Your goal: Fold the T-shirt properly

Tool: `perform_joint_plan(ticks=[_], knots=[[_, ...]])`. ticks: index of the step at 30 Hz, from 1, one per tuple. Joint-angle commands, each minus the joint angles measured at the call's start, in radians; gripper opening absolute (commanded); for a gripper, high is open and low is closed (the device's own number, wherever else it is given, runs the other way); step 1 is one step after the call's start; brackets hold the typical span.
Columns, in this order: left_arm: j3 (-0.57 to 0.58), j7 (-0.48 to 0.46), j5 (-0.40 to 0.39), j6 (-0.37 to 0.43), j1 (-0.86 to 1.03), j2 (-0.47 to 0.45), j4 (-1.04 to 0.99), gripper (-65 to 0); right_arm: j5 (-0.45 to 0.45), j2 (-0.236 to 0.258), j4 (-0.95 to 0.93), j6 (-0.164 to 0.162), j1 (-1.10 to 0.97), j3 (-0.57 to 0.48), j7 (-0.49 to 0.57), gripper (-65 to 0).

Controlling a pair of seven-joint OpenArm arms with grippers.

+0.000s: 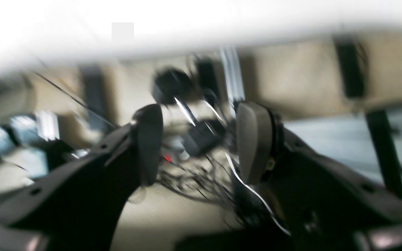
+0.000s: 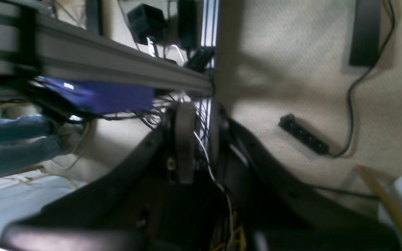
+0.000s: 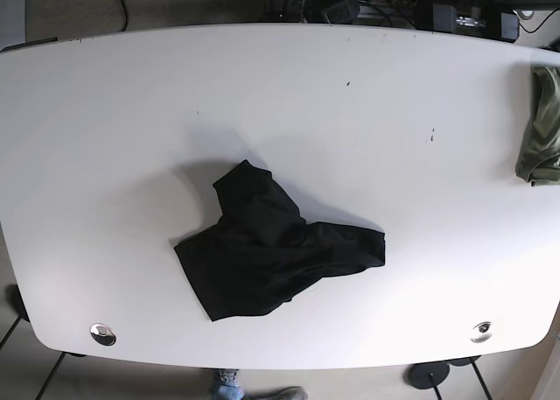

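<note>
One black T-shirt (image 3: pixel 276 256) crumpled near-centre on white counter (image 3: pixel 105 137), olive cloth (image 3: pixel 541 129) at far right edge; left pincer (image 1: pixel 201 143) released, right pincer (image 2: pixel 197 143) nearly clenched, empty.

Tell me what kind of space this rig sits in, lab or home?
Most likely a lab or office test bay. A big white table on carpet, a tangle of cables and adapters underneath, aluminium framing, and a power strip on the floor. Only the black T-shirt and the olive cloth look domestic.
</note>
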Motion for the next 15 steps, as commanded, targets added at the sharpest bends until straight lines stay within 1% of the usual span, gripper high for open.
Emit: perform_joint_plan(ticks=[1, 3, 5, 6, 7, 10, 13, 15], knots=[[-0.008, 0.065, -0.010, -0.004, -0.011, -0.003, 0.103, -34.6, 0.006, 0.000, 0.124, 0.005, -0.043, 0.068, -0.024, -57.2], [-0.014, 0.122, -0.033, -0.005, -0.037, -0.004, 0.185, -34.4, 0.006, 0.000, 0.212, 0.002, -0.046, 0.109, -0.074, -57.2], [-0.014, 0.128, -0.090, -0.005, -0.068, -0.035, 0.223, -34.4, 0.006, -0.006, 0.287, 0.002, -0.039, 0.140, -0.139, -57.2], [-0.014, 0.128, -0.126, -0.005, -0.097, -0.056, 0.234, -34.4, 0.006, -0.025, 0.345, 0.005, -0.010, 0.163, -0.179, -57.2], [-0.014, 0.128, -0.140, -0.005, -0.123, -0.062, 0.235, -34.4, 0.006, -0.037, 0.375, 0.005, 0.017, 0.175, -0.200, -57.2], [-0.019, 0.129, -0.145, -0.005, -0.206, -0.059, 0.234, -34.3, 0.006, -0.064, 0.424, 0.007, 0.106, 0.215, -0.266, -57.1], [-0.019, 0.129, -0.146, -0.005, -0.309, -0.059, 0.231, -34.0, 0.006, -0.087, 0.436, 0.008, 0.244, 0.214, -0.341, -57.1], [-0.020, 0.129, -0.145, -0.002, -0.376, -0.059, 0.229, -33.8, 0.006, -0.117, 0.434, 0.008, 0.342, 0.212, -0.386, -56.6]])
